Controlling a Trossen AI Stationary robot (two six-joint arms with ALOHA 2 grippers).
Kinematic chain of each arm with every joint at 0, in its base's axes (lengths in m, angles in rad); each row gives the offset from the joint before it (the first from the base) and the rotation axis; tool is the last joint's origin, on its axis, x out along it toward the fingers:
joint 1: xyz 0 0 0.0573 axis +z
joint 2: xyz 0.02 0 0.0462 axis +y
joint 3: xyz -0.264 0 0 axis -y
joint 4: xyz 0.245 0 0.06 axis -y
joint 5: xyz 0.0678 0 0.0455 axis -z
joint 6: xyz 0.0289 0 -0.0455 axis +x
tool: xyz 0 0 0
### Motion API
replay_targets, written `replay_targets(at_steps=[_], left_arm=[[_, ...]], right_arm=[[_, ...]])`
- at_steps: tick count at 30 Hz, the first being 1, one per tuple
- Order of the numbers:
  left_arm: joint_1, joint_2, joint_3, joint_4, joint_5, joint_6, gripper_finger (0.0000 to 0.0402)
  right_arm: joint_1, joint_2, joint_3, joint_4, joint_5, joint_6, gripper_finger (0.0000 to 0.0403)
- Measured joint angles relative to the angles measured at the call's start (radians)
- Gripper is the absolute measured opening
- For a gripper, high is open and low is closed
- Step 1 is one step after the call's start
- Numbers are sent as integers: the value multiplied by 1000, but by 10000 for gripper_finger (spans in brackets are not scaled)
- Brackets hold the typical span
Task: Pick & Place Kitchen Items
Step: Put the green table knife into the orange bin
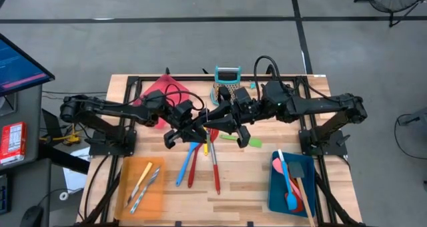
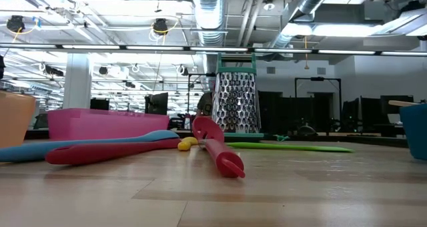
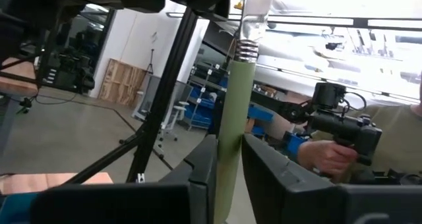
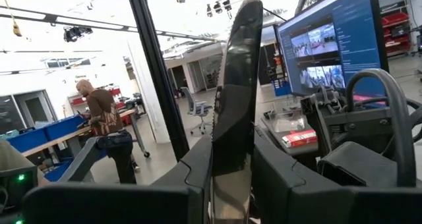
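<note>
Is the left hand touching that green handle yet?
Touching. In the left wrist view, the left hand has its fingers pressed against both sides of the green handle, no gap showing.

Two dark robot arms reach in from nine and three o'clock and meet just above the table's centre, towards twelve, wrists nearly touching and raised off the surface. The left gripper (image 3: 227, 178) has its two dark fingers (image 3: 201, 174) closed against a slim green handle (image 3: 231, 118) that stands upright between them. The right gripper (image 4: 232, 168) likewise has its fingers (image 4: 198, 165) pressed on a dark, glossy utensil blade (image 4: 234, 85) rising between them
</note>
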Motion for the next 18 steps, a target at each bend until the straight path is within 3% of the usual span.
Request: replay_targets(at_steps=[7,18], left_arm=[[1,0,0,4,39,4,66],[0,0,-2,14,93,50,182]], right_arm=[[-1,6,0,5,-15,8,72],[-28,14,1,0,-91,44,72]])
